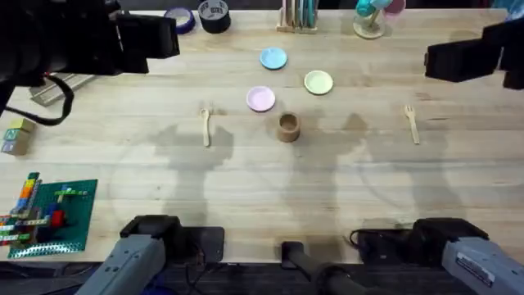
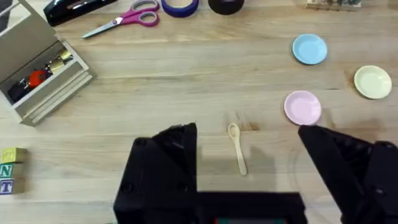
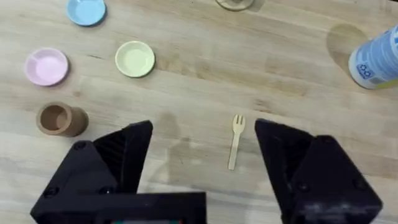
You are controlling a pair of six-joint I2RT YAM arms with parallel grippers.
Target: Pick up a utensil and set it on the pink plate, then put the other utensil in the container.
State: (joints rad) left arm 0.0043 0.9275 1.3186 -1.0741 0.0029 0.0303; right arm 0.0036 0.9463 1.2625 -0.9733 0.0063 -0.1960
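We find neither step begun. The wooden spoon (image 2: 237,148) lies on the worktop (image 1: 262,188) beside the pink plate (image 2: 303,106); the wooden fork (image 3: 236,140) lies well apart from the brown cup (image 3: 60,119). The left tool (image 2: 249,168) and right tool (image 3: 205,162) both gape wide, empty, each above its utensil.

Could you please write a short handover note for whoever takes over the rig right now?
Left pincer: open, empty, hanging above the wooden spoon.
Right pincer: open, empty, hanging above the wooden fork.
The spoon lies on the table left of the pink plate; the fork lies far right. The brown cup stands upright just in front of the pink plate, beside the blue plate and yellow plate.
Done: nothing placed yet.
Left: spoon onto the pink plate, then fork into the cup.
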